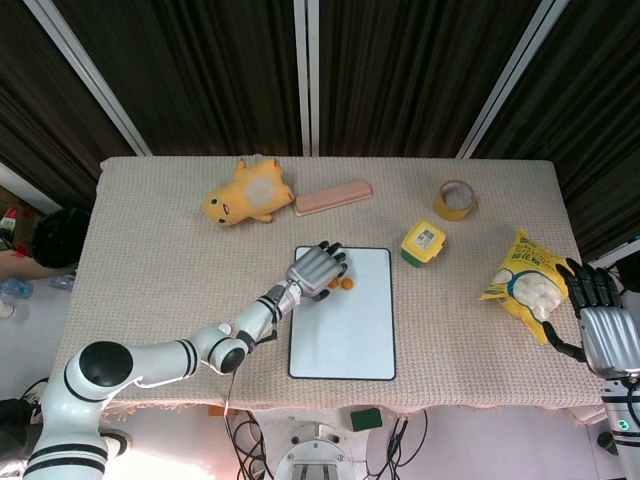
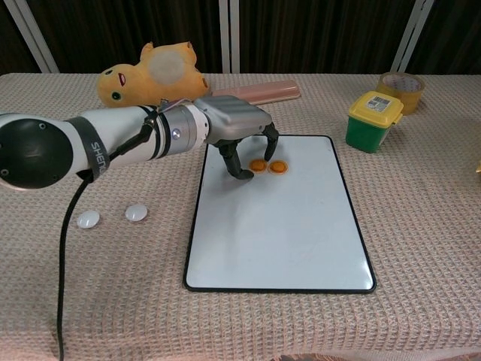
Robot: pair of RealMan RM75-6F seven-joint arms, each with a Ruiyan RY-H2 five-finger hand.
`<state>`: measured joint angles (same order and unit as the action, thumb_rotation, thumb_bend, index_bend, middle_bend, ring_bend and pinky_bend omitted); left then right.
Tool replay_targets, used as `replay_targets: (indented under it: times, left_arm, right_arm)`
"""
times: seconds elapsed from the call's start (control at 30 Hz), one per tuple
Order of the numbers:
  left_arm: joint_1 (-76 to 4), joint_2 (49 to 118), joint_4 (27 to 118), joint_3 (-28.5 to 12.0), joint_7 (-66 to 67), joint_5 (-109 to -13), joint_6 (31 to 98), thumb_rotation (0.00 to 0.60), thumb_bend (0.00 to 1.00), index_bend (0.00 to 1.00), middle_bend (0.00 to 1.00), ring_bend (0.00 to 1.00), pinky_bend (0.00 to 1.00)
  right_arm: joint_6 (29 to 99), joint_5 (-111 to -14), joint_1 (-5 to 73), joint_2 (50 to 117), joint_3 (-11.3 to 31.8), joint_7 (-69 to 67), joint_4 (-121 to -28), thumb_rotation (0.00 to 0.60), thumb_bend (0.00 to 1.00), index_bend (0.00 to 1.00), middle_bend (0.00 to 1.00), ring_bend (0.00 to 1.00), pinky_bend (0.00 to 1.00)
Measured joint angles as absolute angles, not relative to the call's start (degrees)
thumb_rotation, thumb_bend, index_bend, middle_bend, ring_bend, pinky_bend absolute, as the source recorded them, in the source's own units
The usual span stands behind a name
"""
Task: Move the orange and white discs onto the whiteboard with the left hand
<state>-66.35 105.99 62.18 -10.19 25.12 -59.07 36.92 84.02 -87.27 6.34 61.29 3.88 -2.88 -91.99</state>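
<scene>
Orange discs lie on whiteboard beneath empty, spread-fingered left hand.

Two orange discs lie on the black-rimmed whiteboard, two white discs on the beige woven tablecloth at lower left, beside a yellow plush toy (pale belly) and green yellow-lidded tub.

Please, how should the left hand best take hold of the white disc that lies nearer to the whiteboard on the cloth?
Probably by its rim, from straight above. The white disc lies flat on the tablecloth, low and domed, so only its edge offers a grip: pinch across it between thumb and a finger. The second white disc sits apart on its left, leaving room. The left hand is over the whiteboard.
</scene>
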Motion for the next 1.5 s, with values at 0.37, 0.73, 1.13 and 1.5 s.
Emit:
replay_targets:
  times: [0.37, 0.73, 1.13, 1.5]
  left_arm:
    - [-66.1, 104.4, 65.2, -10.1, 25.3, -59.4, 38.1, 0.516, 0.29, 0.28, 0.21, 0.09, 0.18]
    - [-60.7, 92.8, 81.8, -9.0, 28.4, -59.9, 47.8, 0.543, 0.25, 0.29, 0.21, 0.09, 0.18]
    - [-45.4, 79.0, 99.1, 4.2, 28.9, -67.4, 59.2, 0.54, 0.25, 0.31, 0.21, 0.09, 0.18]
    - [-38.3, 78.5, 98.7, 8.4, 25.1, -75.2, 63.3, 0.509, 0.25, 0.33, 0.21, 0.09, 0.18]
  right_arm:
    - [84.5, -87.4, 6.2, 60.9, 4.0, -2.8, -92.4, 0.6, 0.32, 0.0, 0.0, 0.0, 0.0]
    - [84.3, -87.9, 6.6, 61.1, 4.1, -2.7, -92.6, 0.6, 0.32, 0.0, 0.0, 0.0, 0.0]
    - [85.3, -90.0, 6.4, 61.2, 3.3, -1.0, -94.3, 0.6, 0.32, 0.0, 0.0, 0.0, 0.0]
    - [86.0, -90.5, 5.8, 60.9, 2.8, -0.8, -94.6, 0.6, 0.31, 0.0, 0.0, 0.0, 0.0]
